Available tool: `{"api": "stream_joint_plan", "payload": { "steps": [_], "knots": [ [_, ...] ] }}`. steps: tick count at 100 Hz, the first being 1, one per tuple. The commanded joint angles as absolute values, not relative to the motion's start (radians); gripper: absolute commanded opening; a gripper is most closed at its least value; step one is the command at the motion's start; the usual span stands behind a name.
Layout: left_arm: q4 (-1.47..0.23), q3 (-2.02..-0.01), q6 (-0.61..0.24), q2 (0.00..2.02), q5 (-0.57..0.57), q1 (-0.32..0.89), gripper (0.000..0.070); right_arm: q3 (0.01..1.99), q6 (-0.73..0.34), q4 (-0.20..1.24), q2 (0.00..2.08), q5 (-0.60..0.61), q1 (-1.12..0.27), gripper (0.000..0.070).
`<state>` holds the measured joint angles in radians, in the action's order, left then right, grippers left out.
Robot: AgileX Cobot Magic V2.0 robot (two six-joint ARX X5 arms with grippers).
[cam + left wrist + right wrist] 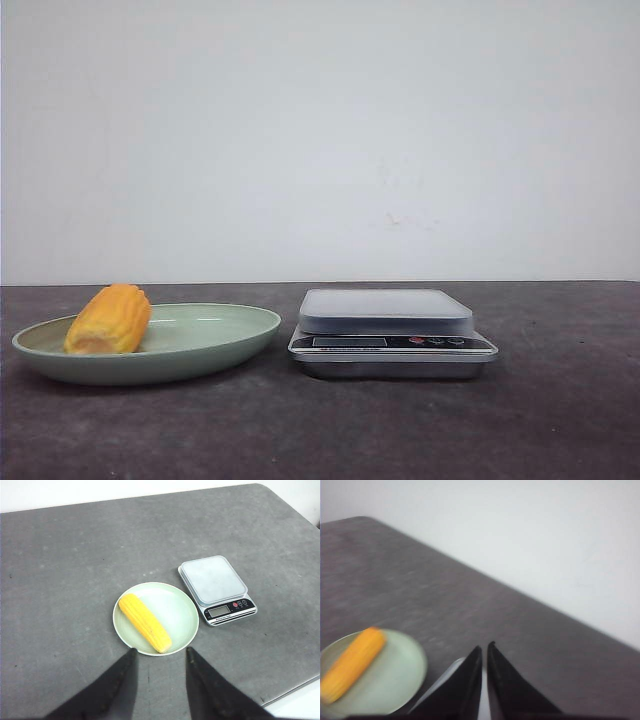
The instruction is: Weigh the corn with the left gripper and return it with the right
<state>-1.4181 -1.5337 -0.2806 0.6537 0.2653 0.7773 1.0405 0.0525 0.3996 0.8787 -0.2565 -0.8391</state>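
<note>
The corn (109, 319) is a yellow-orange cob lying on a pale green plate (215, 345) at the left of the table. It also shows in the left wrist view (145, 622) and the right wrist view (351, 663). A silver kitchen scale (390, 332) with a grey platform stands right of the plate, nothing on it. My left gripper (159, 652) is open and empty, high above the table, its fingertips near the plate's rim (175, 649) in that view. My right gripper (484, 648) is shut and empty, held above the scale (442, 681). Neither gripper shows in the front view.
The dark grey table (560, 420) ends at a white wall behind. In the left wrist view the table's edge (292, 692) runs near the scale (217, 589).
</note>
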Motion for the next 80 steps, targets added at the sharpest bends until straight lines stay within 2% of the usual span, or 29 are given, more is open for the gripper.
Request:
{"api": "stream_joint_plan", "payload": {
  "steps": [1, 8, 18, 26, 45, 59, 69, 80],
  "knots": [
    [-1.436, -1.555, -0.285, 0.658, 0.269, 0.786, 0.0154, 0.966, 0.047, 0.327, 0.842, -0.083, -0.746, 0.0012],
    [-1.436, -1.555, -0.285, 0.658, 0.268, 0.786, 0.0154, 0.846, 0.072, 0.214, 0.772, 0.004, -0.645, 0.0012],
    [-1.436, -1.555, -0.285, 0.658, 0.268, 0.786, 0.0154, 0.653, 0.095, 0.047, 0.65, 0.049, -0.51, 0.0012],
    [-1.436, -1.555, -0.285, 0.658, 0.268, 0.786, 0.0154, 0.504, 0.094, -0.022, 0.529, 0.088, -0.406, 0.0012],
    [-1.436, -1.555, -0.285, 0.658, 0.268, 0.786, 0.0154, 0.203, 0.086, -0.022, 0.196, 0.151, -0.151, 0.0012],
    [-1.436, -1.555, -0.285, 0.658, 0.268, 0.786, 0.0154, 0.025, 0.072, -0.023, -0.001, 0.181, -0.026, 0.0012],
    [-1.436, -1.555, -0.285, 0.658, 0.268, 0.786, 0.0154, 0.014, 0.052, 0.065, 0.004, 0.246, 0.009, 0.0012],
    [-1.436, -1.556, -0.285, 0.658, 0.268, 0.786, 0.0154, 0.014, 0.036, 0.118, 0.004, 0.229, 0.011, 0.0012]
  ]
}}
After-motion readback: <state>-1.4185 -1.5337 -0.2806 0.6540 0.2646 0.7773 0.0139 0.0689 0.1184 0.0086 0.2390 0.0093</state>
